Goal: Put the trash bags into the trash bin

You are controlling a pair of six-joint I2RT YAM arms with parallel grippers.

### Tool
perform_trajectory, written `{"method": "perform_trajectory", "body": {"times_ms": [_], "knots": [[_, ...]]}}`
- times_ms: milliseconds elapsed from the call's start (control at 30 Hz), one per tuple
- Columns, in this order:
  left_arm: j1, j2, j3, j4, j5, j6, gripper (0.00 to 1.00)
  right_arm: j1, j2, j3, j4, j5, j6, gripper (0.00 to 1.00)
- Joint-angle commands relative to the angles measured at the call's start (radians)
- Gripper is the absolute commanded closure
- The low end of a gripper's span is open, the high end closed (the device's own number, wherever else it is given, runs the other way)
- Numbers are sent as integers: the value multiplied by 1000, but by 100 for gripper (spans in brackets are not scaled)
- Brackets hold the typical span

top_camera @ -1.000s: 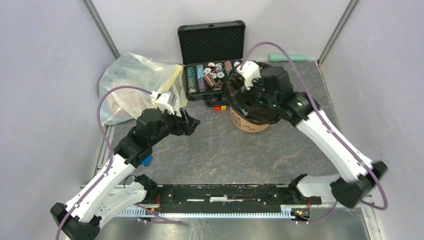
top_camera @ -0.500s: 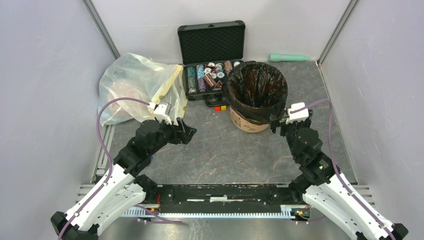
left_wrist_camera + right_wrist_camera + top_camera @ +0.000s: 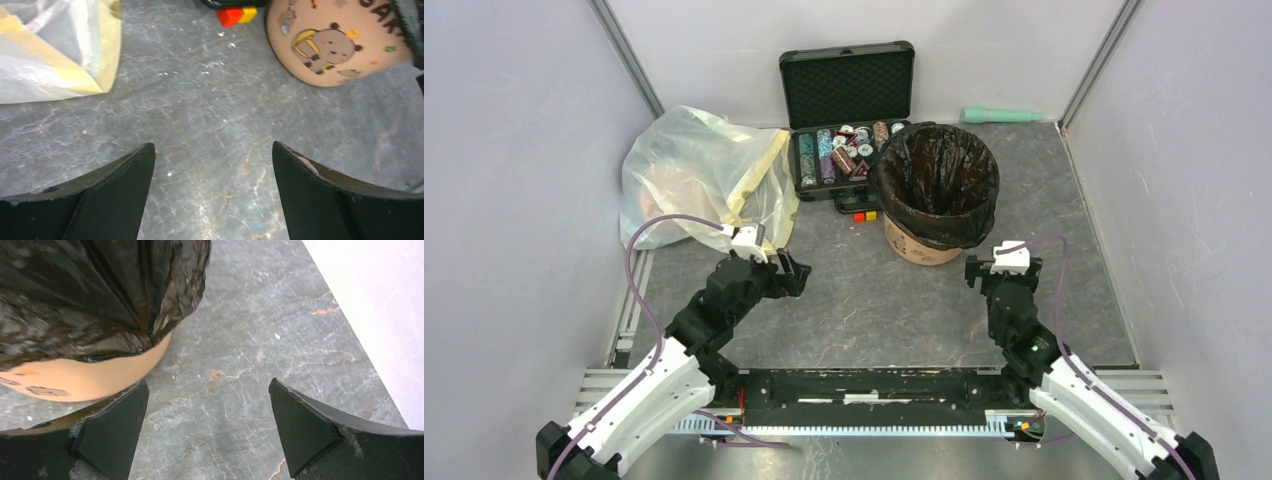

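Just right of upper centre, the limp, likely slippery black bag (image 3: 936, 180) lined the orange bin (image 3: 921, 247), best pinched at its rim-draped edge, while the left gripper (image 3: 212, 150) and right gripper (image 3: 209, 385) hung empty, jaws apart.

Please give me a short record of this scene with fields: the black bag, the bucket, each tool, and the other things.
black bag: lining the bucket, edge folded over the rim
bucket: upright on the table, in front of the chip case
left tool: open, empty, above bare table
right tool: open, empty, near the bucket's base
other: clear bag at the far left
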Motion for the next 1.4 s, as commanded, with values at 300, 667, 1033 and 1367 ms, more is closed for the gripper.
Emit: {"method": "perform_trajectory", "body": {"times_ms": [300, 667, 1033, 1367], "knots": [[13, 34, -82, 277, -225, 0, 0, -365, 400, -51, 431, -312, 2, 2], [62, 156, -87, 452, -289, 117, 0, -392, 823, -301, 1354, -296, -312, 2], [64, 221, -201, 718, -376, 390, 10, -422, 966, -267, 1414, -279, -275, 2], [228, 440, -332, 1167, -353, 540, 4, -423, 967, -267, 1411, -278, -274, 2]]}}
